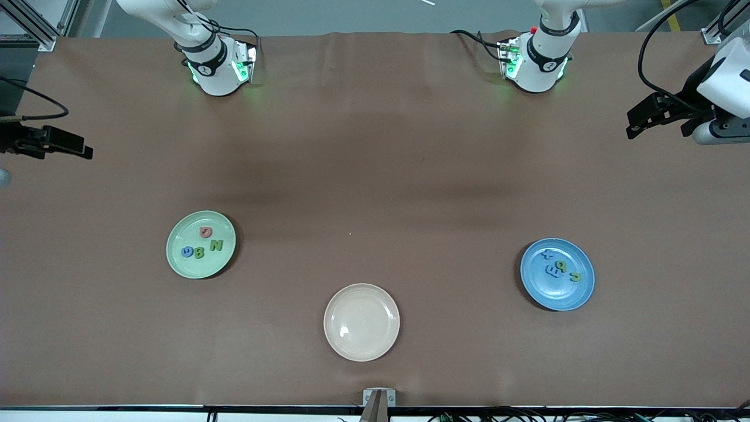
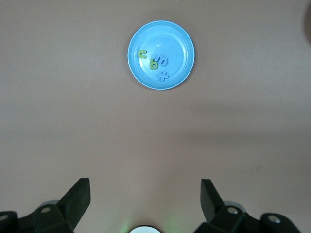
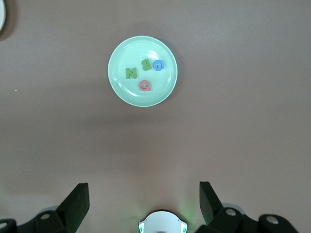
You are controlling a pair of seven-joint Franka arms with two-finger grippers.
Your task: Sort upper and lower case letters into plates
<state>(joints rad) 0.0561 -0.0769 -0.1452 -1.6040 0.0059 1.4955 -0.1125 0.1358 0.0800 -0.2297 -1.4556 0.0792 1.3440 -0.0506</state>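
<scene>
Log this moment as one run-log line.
pale green round plate: four letters | blue round plate: four letters | beige round plate: no letters | left gripper, right gripper: open, holding nothing

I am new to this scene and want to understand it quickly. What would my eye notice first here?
Probably the pale green plate toward the right arm's end of the table and the blue plate toward the left arm's end, each holding four small toy letters. Between them, nearer the front camera, a beige plate holds nothing. The left gripper and right gripper wait open at the table's ends.
</scene>
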